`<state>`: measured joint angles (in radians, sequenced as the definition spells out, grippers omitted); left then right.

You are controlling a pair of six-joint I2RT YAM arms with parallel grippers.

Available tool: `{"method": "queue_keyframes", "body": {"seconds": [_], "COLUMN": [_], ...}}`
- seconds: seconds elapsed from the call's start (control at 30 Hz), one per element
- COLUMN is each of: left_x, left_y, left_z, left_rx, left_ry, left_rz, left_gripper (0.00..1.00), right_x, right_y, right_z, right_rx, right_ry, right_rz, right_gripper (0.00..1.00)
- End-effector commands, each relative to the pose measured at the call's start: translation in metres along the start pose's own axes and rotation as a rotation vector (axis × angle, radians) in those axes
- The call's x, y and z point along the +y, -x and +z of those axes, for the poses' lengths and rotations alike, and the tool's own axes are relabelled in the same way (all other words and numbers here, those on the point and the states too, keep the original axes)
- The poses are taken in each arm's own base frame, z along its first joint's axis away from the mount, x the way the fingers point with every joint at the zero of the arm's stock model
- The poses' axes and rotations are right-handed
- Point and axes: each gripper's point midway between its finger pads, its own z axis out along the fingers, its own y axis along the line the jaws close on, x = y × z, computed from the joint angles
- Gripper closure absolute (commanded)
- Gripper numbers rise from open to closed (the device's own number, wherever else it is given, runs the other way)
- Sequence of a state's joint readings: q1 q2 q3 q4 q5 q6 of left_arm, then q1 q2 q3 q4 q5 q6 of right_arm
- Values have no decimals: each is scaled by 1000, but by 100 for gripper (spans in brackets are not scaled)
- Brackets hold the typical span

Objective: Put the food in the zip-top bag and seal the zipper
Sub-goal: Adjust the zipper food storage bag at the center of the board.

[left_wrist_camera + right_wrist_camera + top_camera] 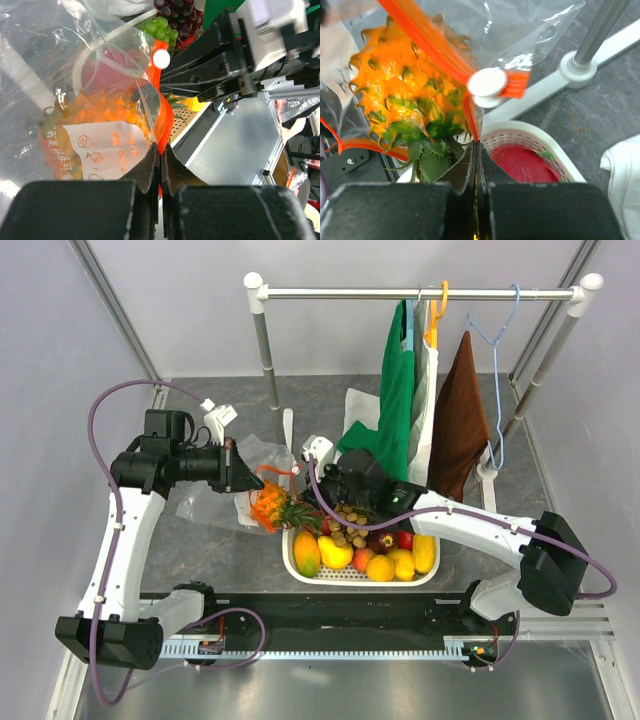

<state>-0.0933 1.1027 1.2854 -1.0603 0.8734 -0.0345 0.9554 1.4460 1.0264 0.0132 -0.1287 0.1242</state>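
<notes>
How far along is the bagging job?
So far: the orange toy pineapple is only partly inside the clear plastic zip-top bag. In hand: the left end effector and right end effector pinch its orange-red zipper strip. Remaining: getting the pineapple fully in and sealing the bag; yellow fruits lie in the white slotted basket.

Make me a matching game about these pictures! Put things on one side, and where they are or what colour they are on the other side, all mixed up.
Things:
1. pineapple
2. zipper
3. basket
4. brown cloth

Clues:
A. hangs from the rail
B. pinched in the left gripper
C. orange with green leaves
D. white, with fruit inside

Pairs: 1-C, 2-B, 3-D, 4-A.
</notes>
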Motion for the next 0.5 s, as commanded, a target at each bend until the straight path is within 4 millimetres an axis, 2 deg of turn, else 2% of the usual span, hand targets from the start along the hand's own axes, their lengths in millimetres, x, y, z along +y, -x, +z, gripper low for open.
{"method": "queue_keyframes", "body": {"seconds": [0.0, 0.1, 0.13, 0.23, 0.3, 0.37, 0.47], "left_x": [-6, -7, -9, -9, -10, -11, -11], "left_y": [1, 1, 1, 1, 1, 1, 0], "left_z": [-1, 0, -1, -1, -2, -2, -2], "left_rx": [-12, -7, -9, -9, -10, -11, -9], "left_ry": [-33, -45, -53, -53, -53, -58, -59], "left_rz": [-5, -10, -8, -6, -5, -4, -12], "left_gripper": [98, 98, 98, 98, 98, 98, 98], "right_x": [11, 8, 7, 6, 8, 7, 9], "right_y": [42, 39, 38, 42, 44, 44, 41], "right_z": [-13, -11, -9, -6, -5, -2, 2], "right_rx": [-97, -96, -93, -105, -113, -116, -102], "right_ry": [45, 34, 27, 21, 31, 28, 41], "right_rz": [-13, -27, -22, -2, 0, 1, 10], "right_gripper": [100, 87, 73, 57, 59, 66, 66]}}
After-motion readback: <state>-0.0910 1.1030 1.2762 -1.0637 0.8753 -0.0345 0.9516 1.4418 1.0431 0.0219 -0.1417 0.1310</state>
